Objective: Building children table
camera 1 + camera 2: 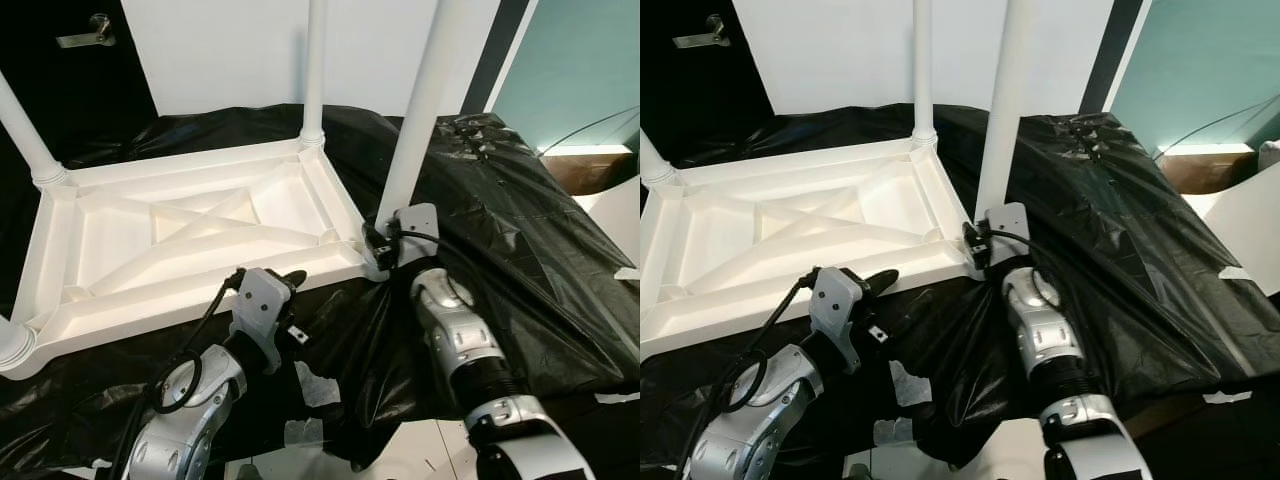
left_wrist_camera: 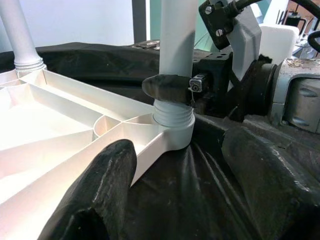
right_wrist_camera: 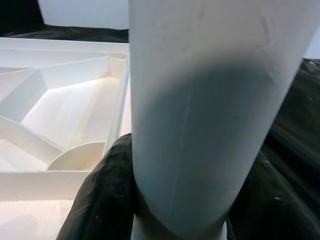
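My right gripper (image 3: 177, 210) sat clamped around the white table leg (image 3: 210, 110) — one black finger (image 3: 102, 195) on each side, low on the tube. The leg stood upright at a corner of the upturned white tabletop (image 3: 65, 107) — ribs showing — with black sheeting (image 3: 300, 115) beyond.

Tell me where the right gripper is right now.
The right gripper is clamped round the base of the white leg at the tabletop's near right corner socket, on the black sheet.
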Robot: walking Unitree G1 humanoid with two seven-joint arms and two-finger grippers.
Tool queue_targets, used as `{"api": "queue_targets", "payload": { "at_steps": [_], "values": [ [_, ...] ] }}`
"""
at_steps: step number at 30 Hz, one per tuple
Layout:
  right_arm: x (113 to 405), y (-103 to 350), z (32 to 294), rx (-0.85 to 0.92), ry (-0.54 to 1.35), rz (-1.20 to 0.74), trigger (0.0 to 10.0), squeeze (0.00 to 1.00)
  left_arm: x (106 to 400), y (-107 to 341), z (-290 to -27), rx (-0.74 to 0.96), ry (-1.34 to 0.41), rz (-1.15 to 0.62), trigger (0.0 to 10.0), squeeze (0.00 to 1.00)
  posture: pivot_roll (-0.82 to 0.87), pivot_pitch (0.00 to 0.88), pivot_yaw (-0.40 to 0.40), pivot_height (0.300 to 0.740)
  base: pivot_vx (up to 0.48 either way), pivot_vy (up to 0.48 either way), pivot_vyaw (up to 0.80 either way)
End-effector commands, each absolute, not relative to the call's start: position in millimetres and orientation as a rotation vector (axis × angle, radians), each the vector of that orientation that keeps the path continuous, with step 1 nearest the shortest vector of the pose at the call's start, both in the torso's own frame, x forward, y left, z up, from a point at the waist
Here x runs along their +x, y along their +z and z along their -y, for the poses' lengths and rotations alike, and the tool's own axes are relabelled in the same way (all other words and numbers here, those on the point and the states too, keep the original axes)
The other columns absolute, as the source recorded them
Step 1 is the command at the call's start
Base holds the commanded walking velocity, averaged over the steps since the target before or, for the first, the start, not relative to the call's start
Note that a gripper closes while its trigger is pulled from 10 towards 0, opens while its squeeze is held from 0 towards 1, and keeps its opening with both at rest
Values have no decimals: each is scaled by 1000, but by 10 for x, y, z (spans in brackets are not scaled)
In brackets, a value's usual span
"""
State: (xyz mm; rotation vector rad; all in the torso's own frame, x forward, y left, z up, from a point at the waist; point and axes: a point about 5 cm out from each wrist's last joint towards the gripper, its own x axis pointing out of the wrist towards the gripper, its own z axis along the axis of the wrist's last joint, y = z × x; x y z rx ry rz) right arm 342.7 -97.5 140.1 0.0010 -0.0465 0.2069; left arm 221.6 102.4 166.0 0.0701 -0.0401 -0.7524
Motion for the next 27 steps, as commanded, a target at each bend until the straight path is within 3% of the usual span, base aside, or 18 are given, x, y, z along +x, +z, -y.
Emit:
{"api": "queue_targets", "payload": {
  "at_steps": [1, 9, 10, 12, 13, 21, 22, 23, 27],
  "values": [
    [3348, 1192, 973, -14, 200, -45, 10000, 0, 2222, 1667, -1007, 70, -727, 37, 10000, 0, 117, 37, -62, 740, 0, 0, 0],
    [3325, 1245, 972, -14, 197, -21, 10000, 0, 2231, 1677, -1016, 69, -724, 39, 10000, 0, 116, 32, -63, 740, 0, 0, 0],
    [3320, 1263, 995, -13, 196, -14, 10000, 447, 2230, 1677, -1016, 68, -723, 39, 10000, 0, 116, 33, -64, 740, 0, 0, 0],
    [3320, 1263, 995, -13, 196, -14, 10000, 447, 2230, 1677, -1016, 68, -723, 39, 10000, 0, 116, 33, -64, 740, 0, 0, 0],
    [3292, 1302, 1075, 0, 231, 13, 10000, 1000, 2228, 1672, -1005, 66, -724, 38, 10000, 0, 113, 30, -65, 740, 0, 0, 0],
    [3242, 1333, 1295, -7, 359, 39, 10000, 1000, 2236, 1675, -993, 66, -725, 42, 10000, 0, 112, 26, -70, 740, 0, 0, 0],
    [3265, 1348, 1362, -7, 407, 38, 10000, 953, 2241, 1679, -994, 64, -722, 43, 10000, 0, 111, 27, -72, 740, 0, 0, 0],
    [3286, 1368, 1406, -23, 450, 43, 10000, 0, 2241, 1680, -994, 63, -721, 44, 10000, 0, 111, 26, -73, 740, 0, 0, 0],
    [3362, 1405, 1459, -62, 563, 42, 10000, 0, 2240, 1680, -993, 62, -719, 44, 10000, 0, 108, 27, -72, 740, 0, 0, 0]
  ]
}}
